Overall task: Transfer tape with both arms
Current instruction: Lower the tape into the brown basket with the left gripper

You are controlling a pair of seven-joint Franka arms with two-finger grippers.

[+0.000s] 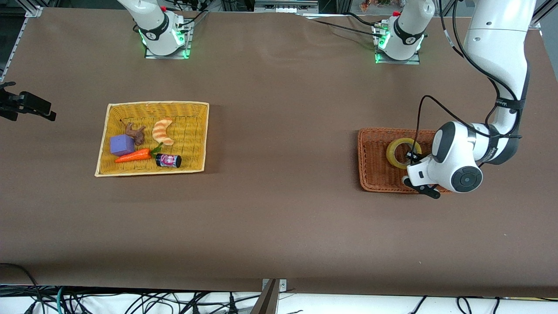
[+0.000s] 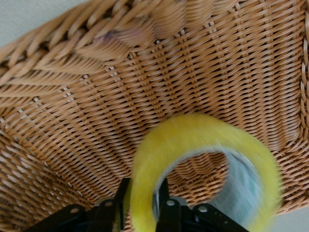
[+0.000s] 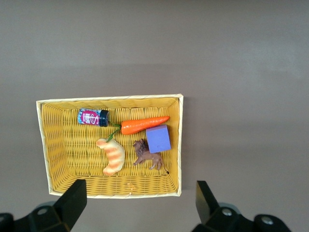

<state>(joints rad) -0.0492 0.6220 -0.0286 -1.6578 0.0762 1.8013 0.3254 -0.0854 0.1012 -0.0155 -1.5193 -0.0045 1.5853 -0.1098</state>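
The pale yellow tape (image 1: 402,152) is a ring in the orange-brown wicker basket (image 1: 375,174) at the left arm's end of the table. My left gripper (image 1: 411,158) reaches down into that basket. In the left wrist view my left gripper (image 2: 144,186) is opening to let go of the tape (image 2: 193,140), one finger outside the ring's wall and one inside its hole. I cannot tell whether the roll still touches the basket floor (image 2: 96,121). My right gripper (image 3: 140,193) is open and empty, high over the table beside the yellow basket (image 3: 179,145). It is at the left edge of the front view.
The yellow basket (image 1: 200,131) at the right arm's end holds a croissant toy (image 1: 163,131), a purple cube (image 1: 121,145), a carrot (image 1: 133,155), a small dark jar (image 1: 168,160) and a brown animal figure (image 1: 135,132). My black right gripper sticks in at the table's edge.
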